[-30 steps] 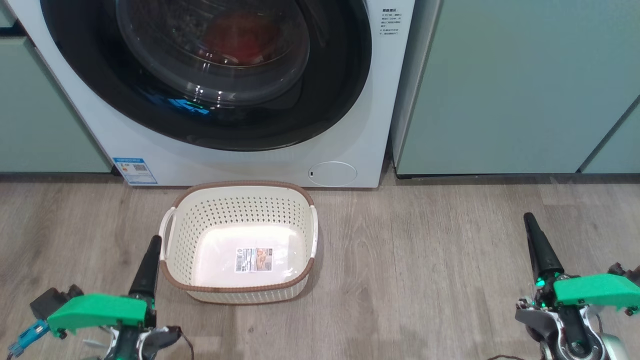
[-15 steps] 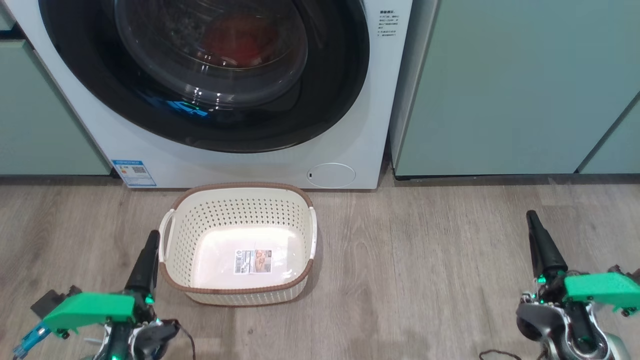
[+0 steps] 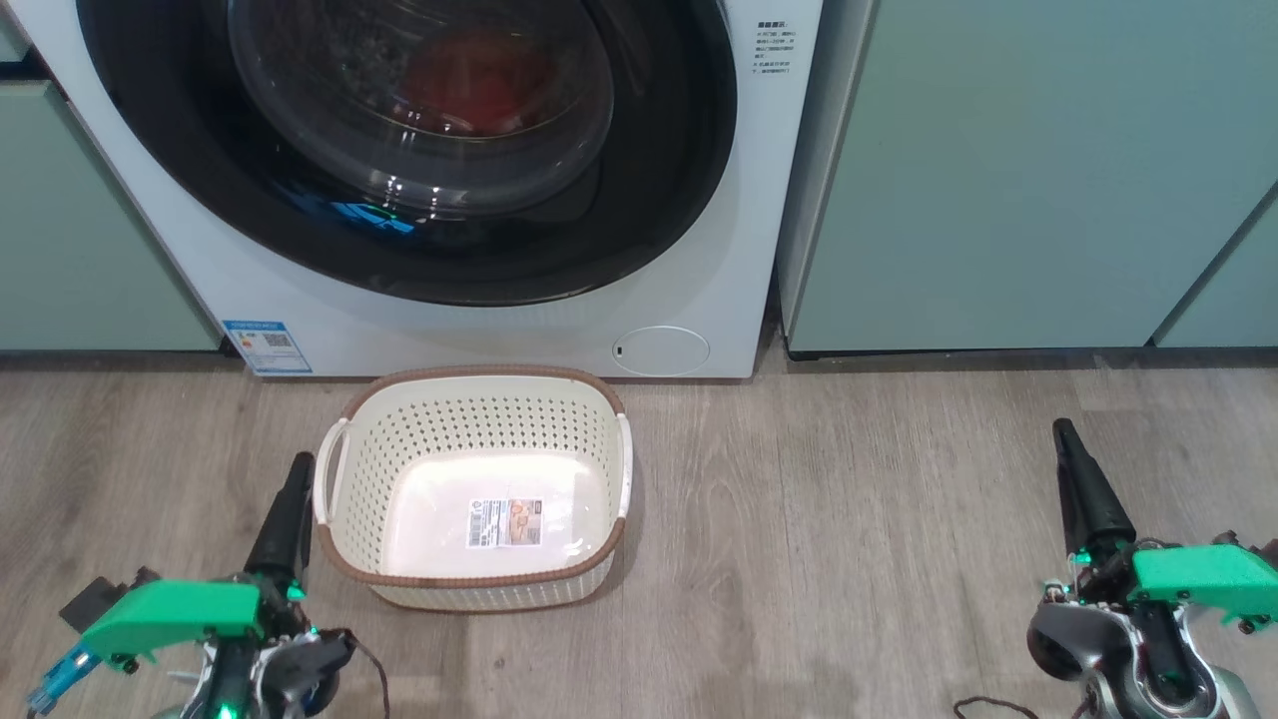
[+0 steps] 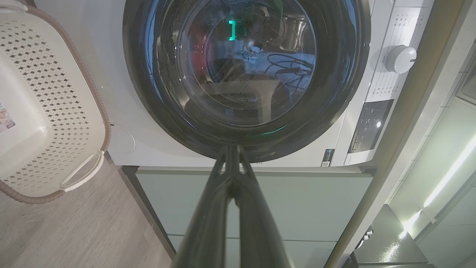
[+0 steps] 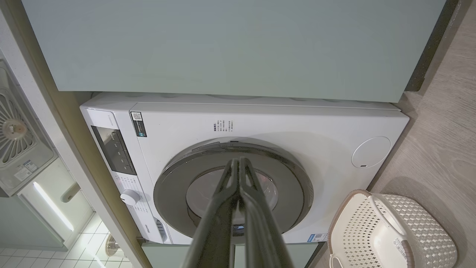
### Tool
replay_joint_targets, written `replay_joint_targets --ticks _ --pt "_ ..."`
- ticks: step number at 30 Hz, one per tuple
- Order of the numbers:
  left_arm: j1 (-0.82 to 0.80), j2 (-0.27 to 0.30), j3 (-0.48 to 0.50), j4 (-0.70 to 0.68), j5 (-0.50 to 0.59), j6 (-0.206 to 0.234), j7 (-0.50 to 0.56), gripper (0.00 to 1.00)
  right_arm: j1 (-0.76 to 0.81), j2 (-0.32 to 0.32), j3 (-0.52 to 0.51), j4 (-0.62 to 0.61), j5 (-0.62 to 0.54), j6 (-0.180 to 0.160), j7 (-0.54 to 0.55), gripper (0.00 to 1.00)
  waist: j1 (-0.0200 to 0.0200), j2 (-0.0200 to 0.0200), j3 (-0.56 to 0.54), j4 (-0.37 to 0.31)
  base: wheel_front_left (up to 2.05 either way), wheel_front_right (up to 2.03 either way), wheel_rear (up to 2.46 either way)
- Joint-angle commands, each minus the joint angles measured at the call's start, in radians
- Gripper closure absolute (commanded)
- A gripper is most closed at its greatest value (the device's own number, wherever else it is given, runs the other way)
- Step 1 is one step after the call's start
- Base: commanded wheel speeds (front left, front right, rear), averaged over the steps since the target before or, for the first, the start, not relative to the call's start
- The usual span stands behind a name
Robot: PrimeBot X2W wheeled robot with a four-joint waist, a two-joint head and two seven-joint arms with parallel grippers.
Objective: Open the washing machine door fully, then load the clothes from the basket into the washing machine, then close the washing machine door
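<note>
The washing machine stands ahead with its black-ringed door shut against the front. Red clothes show dimly through the door's glass bowl. On the floor before it sits the cream basket with a brown rim; only a paper label lies on its bottom. My left gripper is shut, low at the basket's left side, holding nothing. My right gripper is shut and empty, well right of the basket. The wrist views show the door and the basket.
Pale green cabinets flank the washer on both sides. A small round white flap sits at the washer's lower right. Wood-look floor spreads between the basket and my right gripper. The control knob is on the washer's panel.
Both arms have hardly moved. The camera has shifted slightly. The door and basket stay as they were.
</note>
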Motion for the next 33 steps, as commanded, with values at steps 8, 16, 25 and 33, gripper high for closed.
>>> replay_joint_targets --ticks 8,16,25,33 --pt "-0.048 0.008 0.034 -0.03 -0.006 -0.009 0.008 1.0 -0.051 -0.012 0.017 -0.033 0.003 0.0 0.007 1.0 0.0 0.0 0.0 0.0 0.0 0.0 0.0" --pt "-0.048 0.008 0.034 -0.03 -0.006 -0.009 0.008 1.0 -0.051 -0.011 0.016 -0.033 0.002 0.0 0.008 1.0 0.0 0.0 0.0 0.0 0.0 0.0 0.0" --pt "-0.048 0.008 0.034 -0.03 -0.006 -0.009 0.008 1.0 -0.051 -0.01 0.015 -0.032 0.001 0.0 0.009 1.0 0.0 0.0 0.0 0.0 0.0 0.0 0.0" --pt "-0.048 0.008 0.033 -0.03 -0.006 -0.009 0.008 1.0 -0.051 -0.009 0.014 -0.032 0.0 0.0 0.009 1.0 0.0 0.0 0.0 0.0 0.0 0.0 0.0"
